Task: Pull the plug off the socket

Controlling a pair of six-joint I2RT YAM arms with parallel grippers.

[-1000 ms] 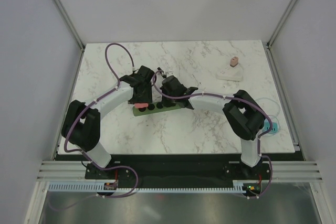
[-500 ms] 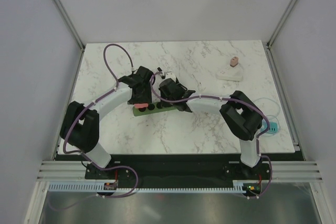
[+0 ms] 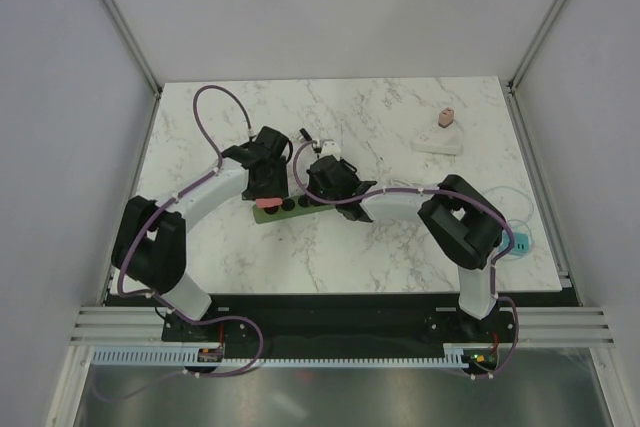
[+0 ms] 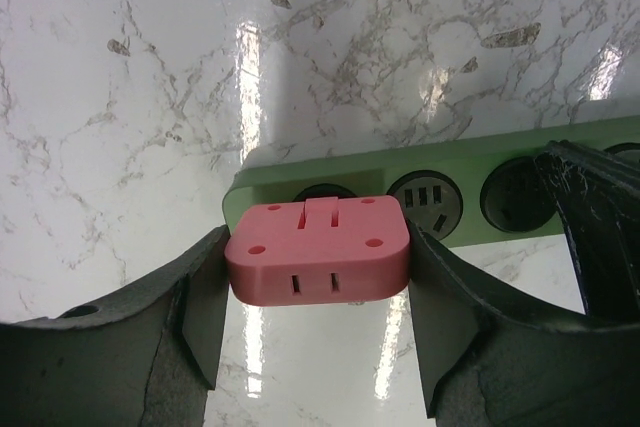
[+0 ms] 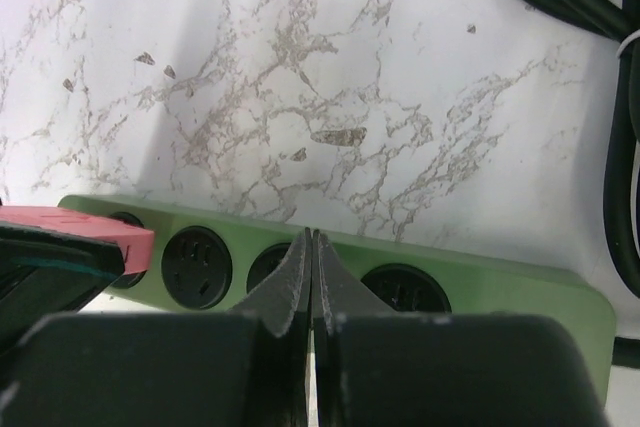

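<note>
**Pink Plug Pinched at the Strip's End**

The left gripper (image 4: 318, 299) pinched a pink rectangular plastic plug (image 4: 318, 247) by its two short sides, over the end socket of a green plastic power strip (image 4: 470, 159). Whether the plug was seated could not be told. The right gripper (image 5: 312, 265) had its fingers pressed together, with the tips on the strip between two sockets. The strip lay on a white marble table (image 4: 300, 37), with a black cable (image 5: 605, 57) nearby.

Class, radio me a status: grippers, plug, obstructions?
Left gripper shut on pink plug. Right gripper shut, tips at green power strip. Plug at strip's end; nothing blocking.
</note>
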